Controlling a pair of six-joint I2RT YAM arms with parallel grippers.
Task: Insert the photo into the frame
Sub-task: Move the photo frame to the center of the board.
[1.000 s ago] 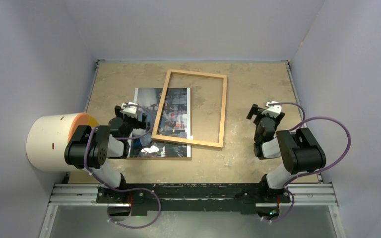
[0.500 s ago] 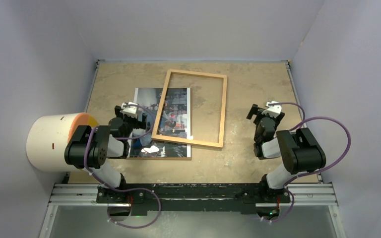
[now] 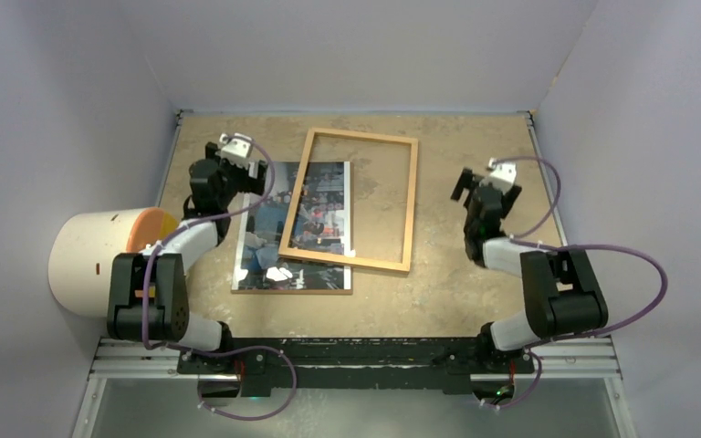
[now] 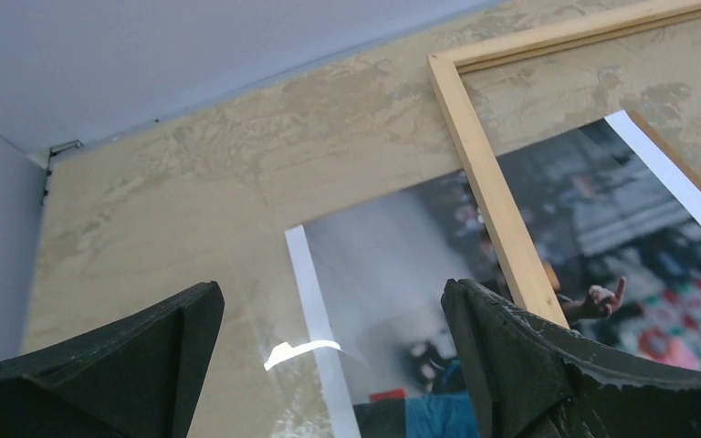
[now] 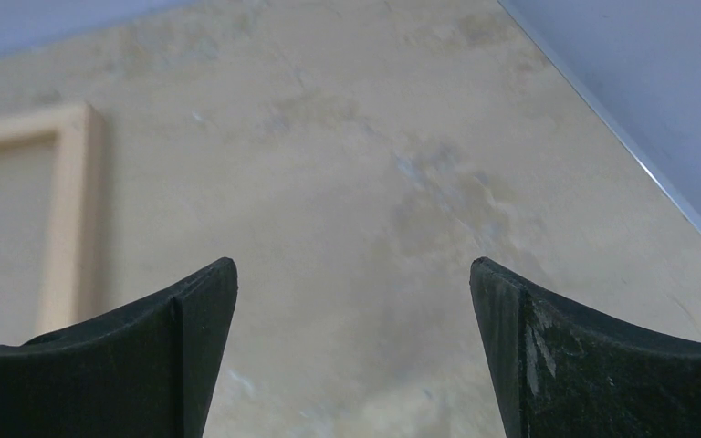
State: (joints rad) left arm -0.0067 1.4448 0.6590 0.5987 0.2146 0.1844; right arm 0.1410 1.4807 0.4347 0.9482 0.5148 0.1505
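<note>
At the far left a white cylinder (image 3: 91, 260) with an orange end lies on its side beside the worktop (image 3: 456, 146). Just right of it, the left hand (image 4: 329, 292) hovers over the photo's far left corner, its jaws spread wide and empty. The photo (image 3: 269, 246) lies face up left of centre, a thin brown board edge (image 3: 292, 291) showing along its near side, and the tilted frame (image 3: 408, 205) lies with its left rail across the photo's right part. Well to the right, the right hand (image 5: 354, 265) hangs wide open over bare worktop, holding nothing.
</note>
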